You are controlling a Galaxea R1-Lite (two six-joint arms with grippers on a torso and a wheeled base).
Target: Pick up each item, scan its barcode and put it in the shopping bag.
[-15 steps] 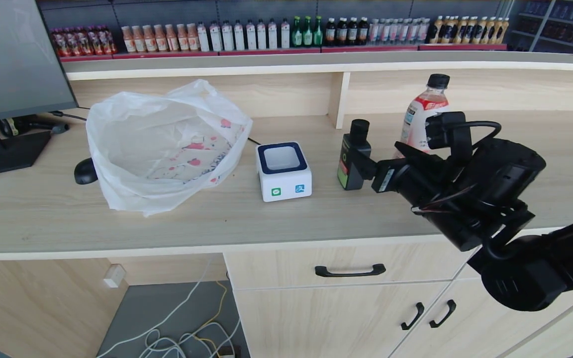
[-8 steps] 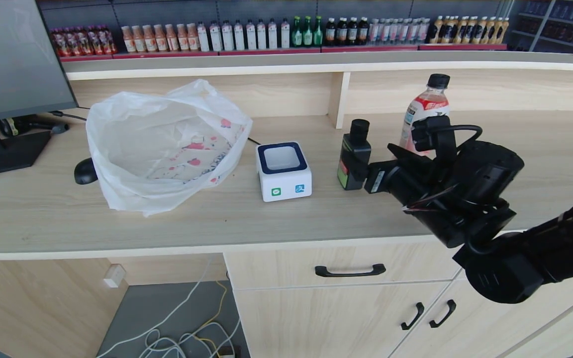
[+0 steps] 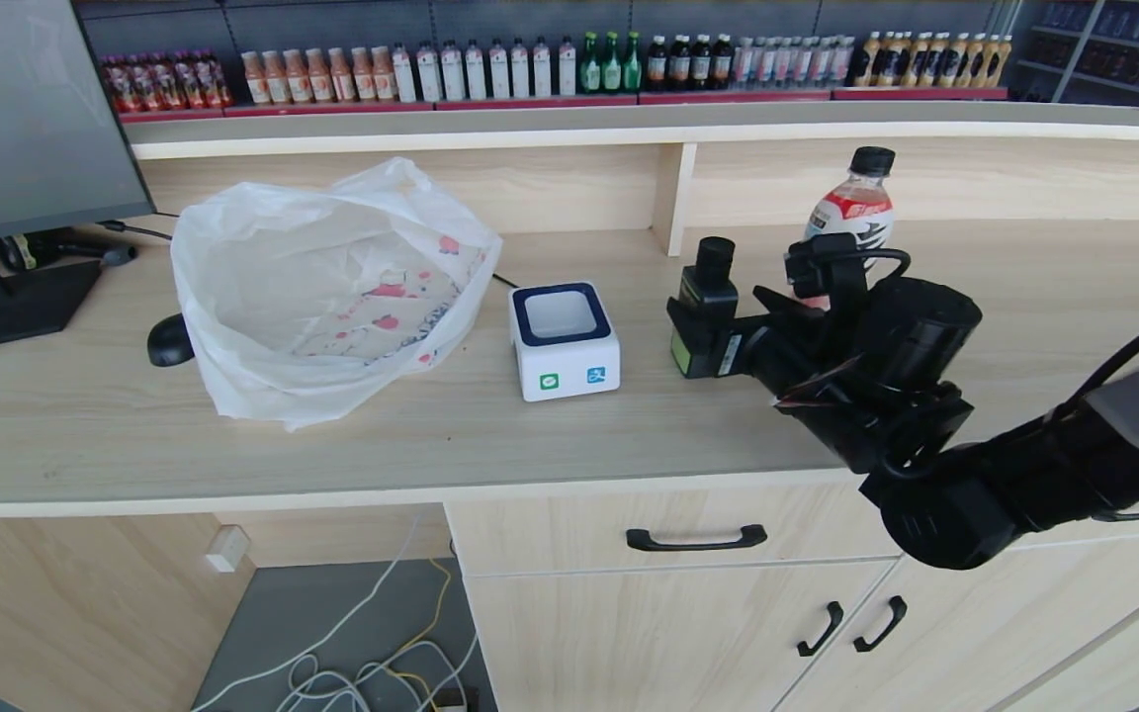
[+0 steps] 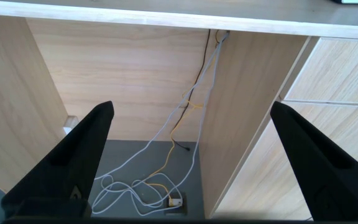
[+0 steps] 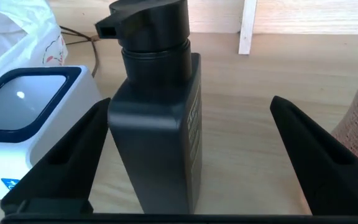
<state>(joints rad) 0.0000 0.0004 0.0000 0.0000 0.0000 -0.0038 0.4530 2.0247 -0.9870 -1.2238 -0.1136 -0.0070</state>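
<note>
A black bottle with a black cap stands upright on the wooden counter, right of the white scanner box. My right gripper is open at the bottle's lower half. In the right wrist view the bottle stands between the spread fingers, nearer one of them, with the right gripper not closed on it. A clear drink bottle with a red label stands behind the arm. The white shopping bag stands open to the left. My left gripper hangs open below the counter.
A monitor and a black mouse are at the counter's left end. An upright divider rises behind the black bottle. Drawers sit under the counter, with loose cables on the floor.
My right arm has moved left and forward, bringing its open fingers up to either side of the black bottle. The bottles, scanner and bag have not moved.
</note>
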